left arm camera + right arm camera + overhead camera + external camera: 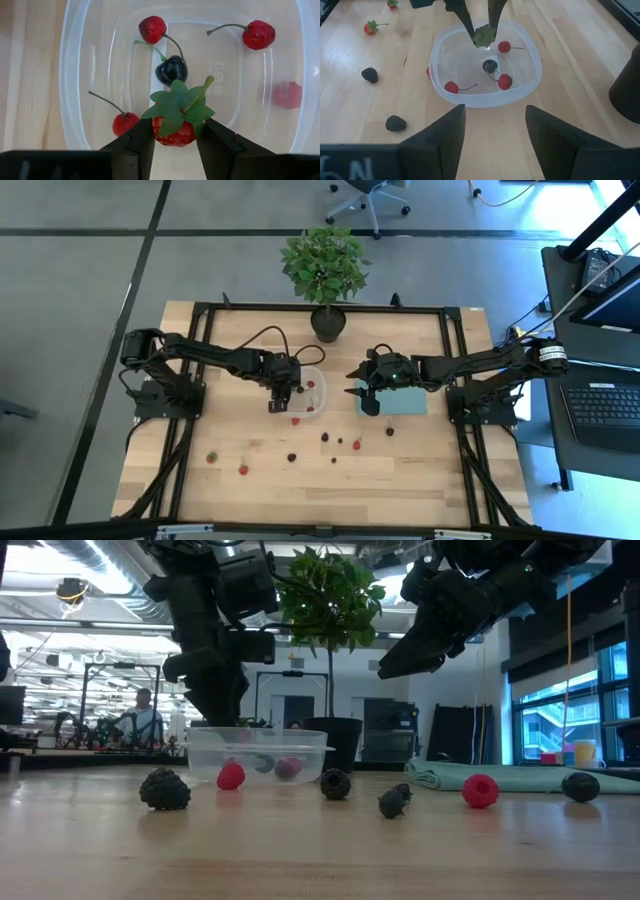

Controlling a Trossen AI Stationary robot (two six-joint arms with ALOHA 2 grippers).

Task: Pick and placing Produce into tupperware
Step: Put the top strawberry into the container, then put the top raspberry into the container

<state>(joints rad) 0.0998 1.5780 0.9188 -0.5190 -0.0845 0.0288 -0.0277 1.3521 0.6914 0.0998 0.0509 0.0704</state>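
The left gripper [172, 142] grips a strawberry [172, 131] by its sides above the tupperware [75, 100]. Treat it as light and slippery. The right gripper [495, 125] waits open, nearby.

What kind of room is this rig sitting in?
Probably a robotics lab or workshop: the low view shows a person among equipment benches, with an office chair and laptop beside the wooden table.
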